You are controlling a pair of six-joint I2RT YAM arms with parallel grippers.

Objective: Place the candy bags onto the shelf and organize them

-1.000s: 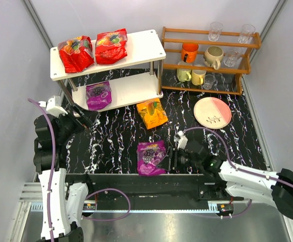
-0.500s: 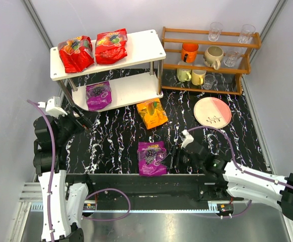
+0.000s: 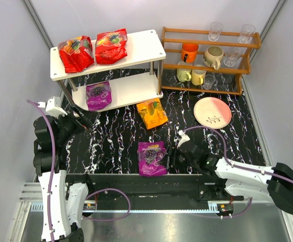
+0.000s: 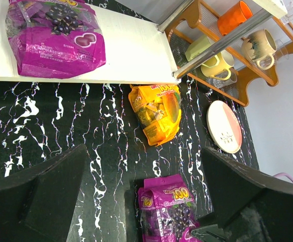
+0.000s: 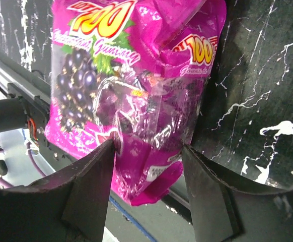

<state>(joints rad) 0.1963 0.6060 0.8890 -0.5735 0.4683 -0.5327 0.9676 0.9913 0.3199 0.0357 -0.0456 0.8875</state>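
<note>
A purple candy bag [image 3: 151, 158] lies at the table's near edge, also seen in the right wrist view [image 5: 131, 101] and the left wrist view [image 4: 169, 212]. My right gripper [image 3: 170, 158] is open, its jaws standing either side of that bag's near end [image 5: 149, 146]. An orange-yellow bag [image 3: 152, 113] lies on the table in front of the white shelf [image 3: 144, 45]. Two red bags [image 3: 76, 53] [image 3: 111, 45] lie on the top board. A second purple bag [image 3: 98, 95] lies on the lower board. My left gripper [image 3: 81, 120] is open and empty at the left [image 4: 144, 156].
A brown wooden rack [image 3: 209, 55] with mugs and glasses stands at the back right. A pink and white plate [image 3: 212, 112] lies in front of it. The purple bag's end overhangs the table's front edge above the metal rail [image 3: 136, 199].
My right gripper has shifted a little left, closer around the purple bag's end. The left arm has not moved.
</note>
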